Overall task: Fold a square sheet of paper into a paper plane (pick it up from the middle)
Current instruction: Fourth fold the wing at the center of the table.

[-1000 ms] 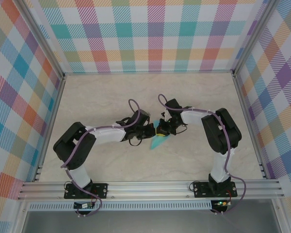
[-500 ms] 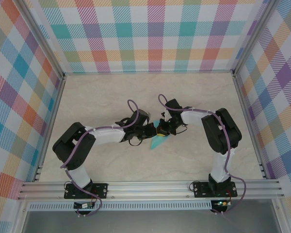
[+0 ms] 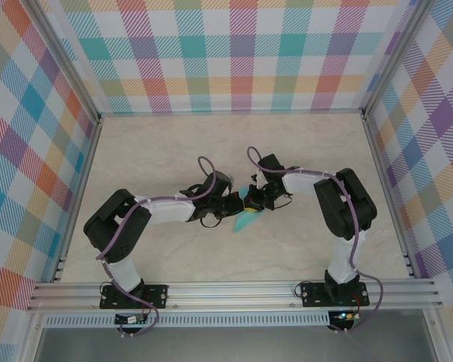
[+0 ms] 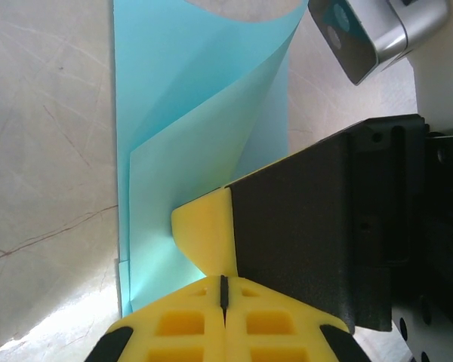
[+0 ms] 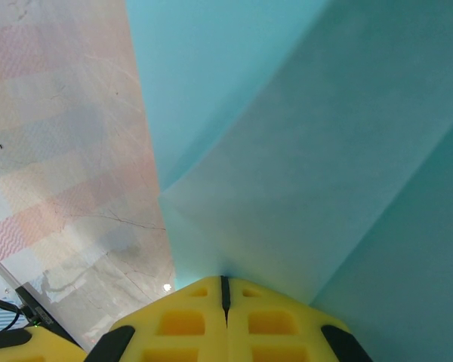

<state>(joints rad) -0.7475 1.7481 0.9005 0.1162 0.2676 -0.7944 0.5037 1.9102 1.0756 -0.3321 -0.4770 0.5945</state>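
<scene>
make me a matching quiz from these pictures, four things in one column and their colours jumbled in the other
Things:
1 paper
2 table
3 walls
4 right finger pads

Colours:
a yellow
b checked in many colours
c turquoise
d pale marble

Pairs: 1-c, 2-d, 3-b, 4-a
</scene>
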